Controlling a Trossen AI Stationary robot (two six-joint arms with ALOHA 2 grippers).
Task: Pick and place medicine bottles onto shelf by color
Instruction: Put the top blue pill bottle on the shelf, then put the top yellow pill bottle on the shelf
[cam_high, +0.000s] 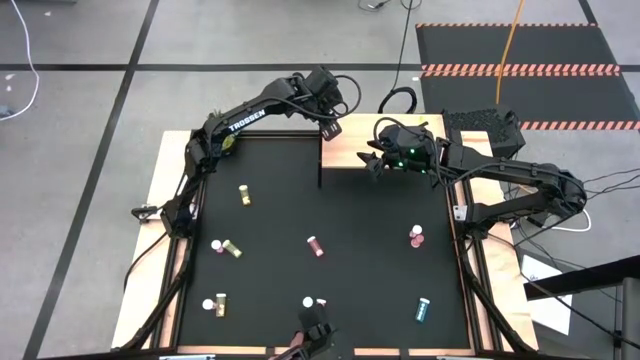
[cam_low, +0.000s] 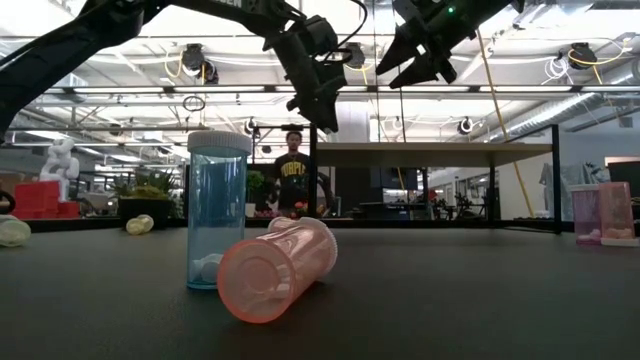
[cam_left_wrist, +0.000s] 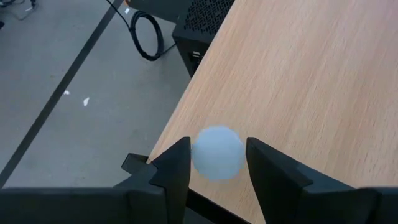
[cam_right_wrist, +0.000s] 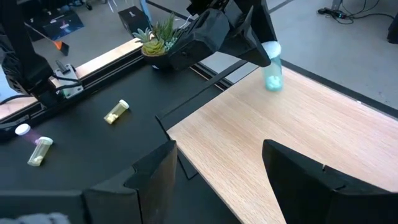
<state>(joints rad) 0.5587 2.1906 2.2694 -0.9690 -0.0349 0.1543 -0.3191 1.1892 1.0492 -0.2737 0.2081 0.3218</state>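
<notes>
A teal medicine bottle (cam_right_wrist: 273, 74) with a white cap (cam_left_wrist: 217, 152) is upright at the far-left corner of the pale wood shelf (cam_high: 385, 150). My left gripper (cam_high: 333, 127) is above it, shut on its cap. My right gripper (cam_right_wrist: 217, 180) hovers open over the shelf's middle, empty. Other bottles are scattered on the black tabletop: yellow (cam_high: 244, 195), dark red (cam_high: 316, 245), pink (cam_high: 416, 236), teal (cam_high: 423, 310). In the low view a teal bottle (cam_low: 217, 215) stands on its base beside a pink one (cam_low: 275, 268) lying on its side. My left gripper pinches the teal bottle's white cap (cam_left_wrist: 217, 152) between its two fingers (cam_left_wrist: 177, 168), coming from above and pointing down. The bottle hangs upright below them with its base (cam_right_wrist: 273, 88) at the shelf top; whether it rests there, I cannot tell.
A small potted plant (cam_right_wrist: 158, 31) sits by the table's far-left side, well left of the shelf. The shelf stands on thin dark legs (cam_low: 556, 190) at the far edge. Wooden rails (cam_high: 160, 200) border the tabletop. A person (cam_low: 293, 180) stands in the room beyond.
</notes>
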